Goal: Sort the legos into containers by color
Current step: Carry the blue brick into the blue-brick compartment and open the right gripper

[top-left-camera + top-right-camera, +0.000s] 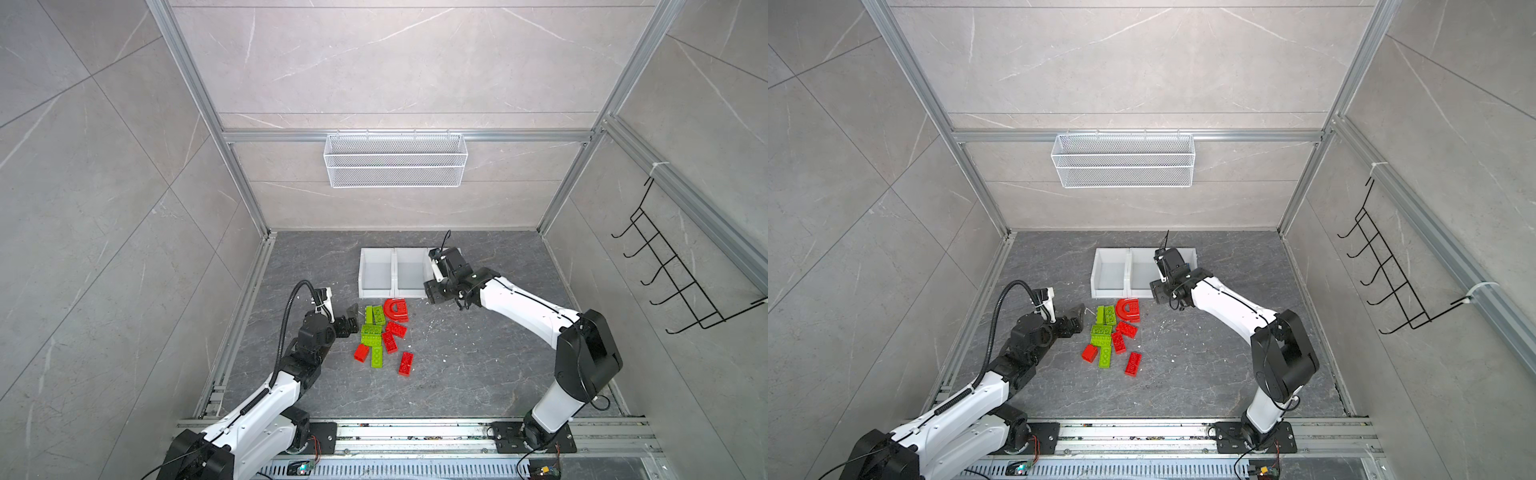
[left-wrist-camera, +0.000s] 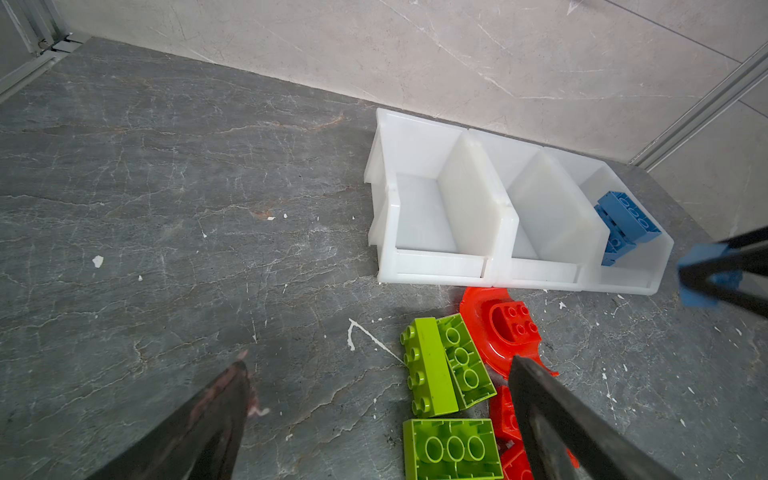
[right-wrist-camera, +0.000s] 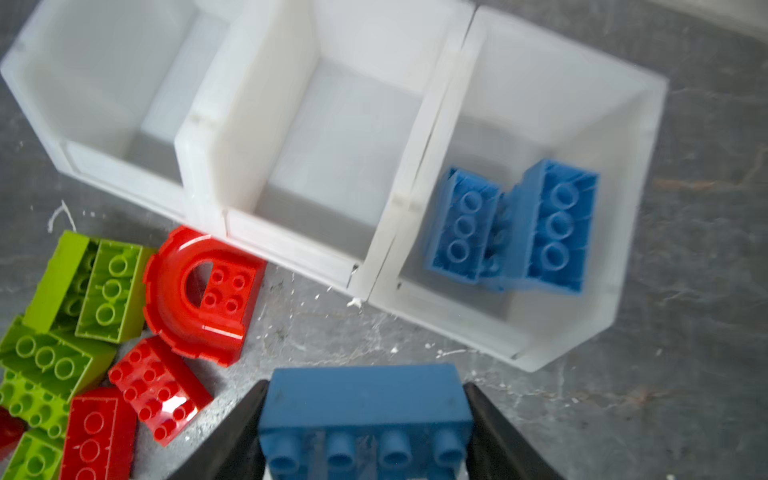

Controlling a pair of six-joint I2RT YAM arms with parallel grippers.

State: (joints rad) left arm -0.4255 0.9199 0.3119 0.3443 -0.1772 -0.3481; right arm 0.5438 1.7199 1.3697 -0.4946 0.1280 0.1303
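Note:
Three joined white containers point(image 1: 394, 270) point(image 3: 249, 124) stand at the back of the floor. The right-hand one holds blue legos point(image 3: 511, 224) point(image 2: 627, 224); the other two look empty. In front of them lie a red arch point(image 1: 395, 309) point(image 3: 195, 291), lime green bricks point(image 1: 374, 328) point(image 2: 432, 365) and red bricks point(image 1: 406, 363). My right gripper point(image 3: 365, 386) point(image 1: 432, 291) hovers just before the containers, shut on a blue brick point(image 3: 365, 411) held by its ends. My left gripper point(image 2: 378, 363) point(image 1: 351, 318) is open and empty, just left of the green bricks.
A white wire mesh basket point(image 1: 395, 160) hangs on the back wall. A black hook rack point(image 1: 681, 266) hangs on the right wall. Aluminium frame rails point(image 1: 415, 432) run along the front edge and the sides of the floor.

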